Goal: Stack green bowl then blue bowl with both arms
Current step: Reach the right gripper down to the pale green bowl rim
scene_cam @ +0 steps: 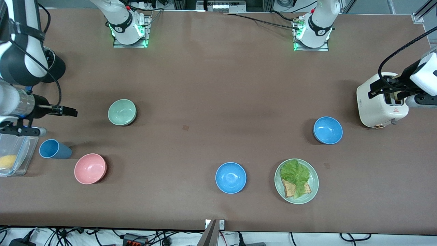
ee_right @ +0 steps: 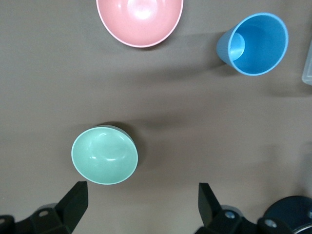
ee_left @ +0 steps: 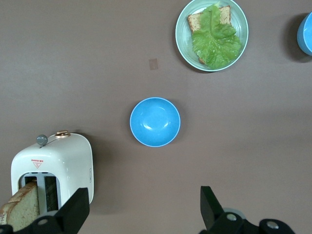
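Observation:
The pale green bowl (scene_cam: 122, 112) stands upright toward the right arm's end of the table, and also shows in the right wrist view (ee_right: 104, 155). One blue bowl (scene_cam: 328, 130) sits beside the toaster and shows in the left wrist view (ee_left: 155, 122). The other blue bowl (scene_cam: 230, 177) is nearer the front camera, beside the plate, and shows at the edge of the left wrist view (ee_left: 306, 33). My right gripper (scene_cam: 66, 111) (ee_right: 141, 204) hangs open and empty beside the green bowl. My left gripper (scene_cam: 379, 89) (ee_left: 144, 209) hangs open and empty over the toaster.
A pink bowl (scene_cam: 90, 168) (ee_right: 140, 19) and a darker blue cup (scene_cam: 54, 149) (ee_right: 253, 44) lie near the green bowl. A clear container (scene_cam: 20, 160) is at the table edge. A white toaster (scene_cam: 377, 106) (ee_left: 73, 165) holds bread. A green plate (scene_cam: 312, 195) (ee_left: 181, 34) carries lettuce and bread.

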Available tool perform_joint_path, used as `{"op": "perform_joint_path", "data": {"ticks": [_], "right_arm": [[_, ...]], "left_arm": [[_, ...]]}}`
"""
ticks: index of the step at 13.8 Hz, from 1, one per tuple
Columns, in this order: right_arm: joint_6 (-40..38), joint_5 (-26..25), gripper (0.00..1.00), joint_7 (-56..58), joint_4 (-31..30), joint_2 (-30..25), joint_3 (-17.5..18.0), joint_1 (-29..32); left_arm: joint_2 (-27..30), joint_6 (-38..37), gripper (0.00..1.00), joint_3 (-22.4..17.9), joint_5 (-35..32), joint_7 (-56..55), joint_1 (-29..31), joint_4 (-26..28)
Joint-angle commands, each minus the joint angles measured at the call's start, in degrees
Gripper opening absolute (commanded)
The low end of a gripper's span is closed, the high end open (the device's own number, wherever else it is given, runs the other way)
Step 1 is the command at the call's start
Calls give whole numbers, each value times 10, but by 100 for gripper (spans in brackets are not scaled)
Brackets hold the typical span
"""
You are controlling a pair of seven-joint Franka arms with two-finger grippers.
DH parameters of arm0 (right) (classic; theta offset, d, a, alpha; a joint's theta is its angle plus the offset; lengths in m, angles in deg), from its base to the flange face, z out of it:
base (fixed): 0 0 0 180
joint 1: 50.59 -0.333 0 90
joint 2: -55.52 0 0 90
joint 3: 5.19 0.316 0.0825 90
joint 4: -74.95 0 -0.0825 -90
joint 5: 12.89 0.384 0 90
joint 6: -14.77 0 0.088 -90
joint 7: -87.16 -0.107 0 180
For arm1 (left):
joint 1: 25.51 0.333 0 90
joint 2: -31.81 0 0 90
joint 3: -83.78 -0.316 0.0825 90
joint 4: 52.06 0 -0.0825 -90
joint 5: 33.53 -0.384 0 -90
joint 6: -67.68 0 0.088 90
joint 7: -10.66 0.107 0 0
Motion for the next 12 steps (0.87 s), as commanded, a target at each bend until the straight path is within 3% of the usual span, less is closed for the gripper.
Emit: {"op": "perform_joint_path", "data": {"ticks": [1, 6, 12], "right_arm": [[-7, 0, 100, 7, 5, 22, 2, -1], [-9, 1, 100, 7, 2, 72, 3, -15], [-5, 8, 100, 6, -3, 178, 3, -18]], "left_arm": [[2, -5, 100, 0, 10, -4, 3, -3], [1, -5, 100, 0, 10, -4, 4, -3], [1, -5, 100, -1, 10, -4, 4, -3]]}}
